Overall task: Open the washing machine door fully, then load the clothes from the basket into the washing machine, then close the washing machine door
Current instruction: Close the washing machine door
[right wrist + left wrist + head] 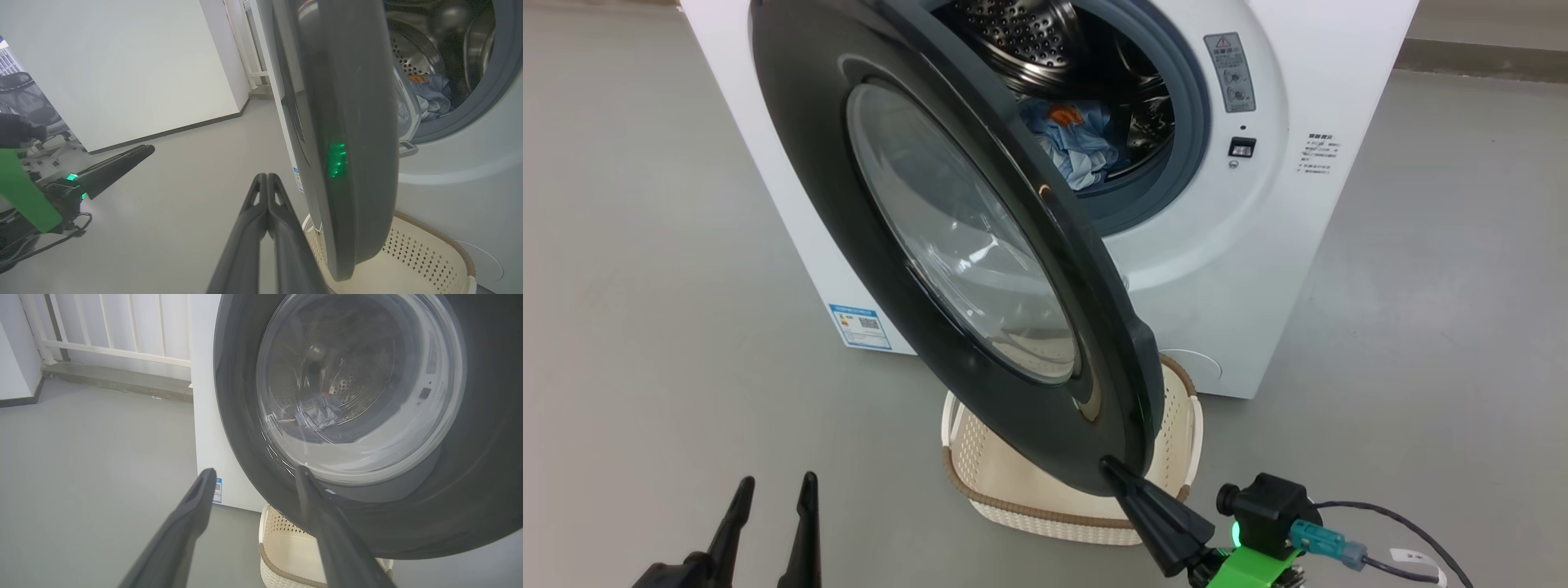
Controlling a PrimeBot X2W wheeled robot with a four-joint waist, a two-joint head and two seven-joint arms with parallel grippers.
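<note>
My right pincer (1107, 467) is closed, its two dark fingers pressed flat together with nothing between them. Its tip meets the lower rim of the door (956, 245) and appears to touch it. In the right wrist view this pincer (266, 176) sits just left of the door (347, 122), which is seen edge-on there. A green light (337, 159) is reflected on the glossy black edge.

The door stands partly open, swung out at an angle from the washer (1258, 269). From the right pincer it rises up and to the left. Its clear glass bowl faces my left pincer.

The clothes (1078, 147) lie in the drum (1029, 41), above and beyond the right pincer, past the door's free edge. They are a crumpled light blue heap with a spot of orange, resting low against the grey gasket (1176, 163). The right wrist view shows the clothes (429, 94) up and to the right of the fingers.

The basket (1045, 513) sits on the grey floor (645, 327) just beyond the right pincer's tip. It is under the door's lower rim and in front of the washer.

My left pincer (778, 480) is open and holds nothing, with its fingers a little apart. It hangs low, well to the left of the right pincer and apart from the door. In its wrist view the left pincer (255, 471) points toward the door (470, 457). The clothes (318, 414) show dimly through the glass, above its right finger. The basket (278, 571) is below that finger. A blue label (216, 490) on the washer (204, 416) shows just beside its left finger.
</note>
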